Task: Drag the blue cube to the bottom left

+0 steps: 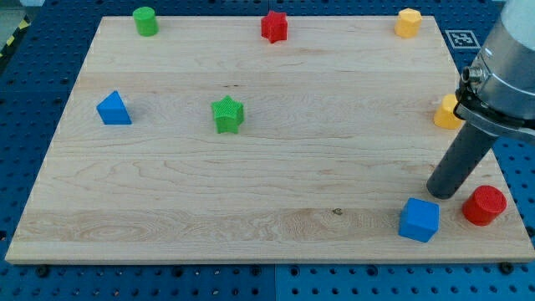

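The blue cube (419, 220) sits near the board's bottom right. My tip (443, 192) rests on the board just above and to the right of the cube, very close to it. A red cylinder (485, 206) lies to the right of the tip, at the board's bottom right edge. The rod rises from the tip toward the view's upper right.
A blue triangular block (114, 109) lies at the left. A green star (227, 114) is at centre left. A green cylinder (145, 21), a red star (274, 27) and a yellow block (408, 22) line the top edge. Another yellow block (447, 113) sits partly behind the arm.
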Tool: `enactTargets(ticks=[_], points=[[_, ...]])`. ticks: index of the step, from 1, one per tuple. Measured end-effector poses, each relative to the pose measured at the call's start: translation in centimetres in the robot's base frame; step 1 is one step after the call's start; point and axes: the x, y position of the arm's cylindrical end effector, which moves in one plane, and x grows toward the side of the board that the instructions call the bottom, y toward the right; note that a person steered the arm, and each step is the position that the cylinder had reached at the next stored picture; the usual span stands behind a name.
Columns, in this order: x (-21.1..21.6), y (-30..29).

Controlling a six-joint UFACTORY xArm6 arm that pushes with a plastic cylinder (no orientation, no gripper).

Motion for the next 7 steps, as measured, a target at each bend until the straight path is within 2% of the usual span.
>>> enactTargets(ticks=[5,7], points=[[4.1,-0.1],[4.2,-4.7]])
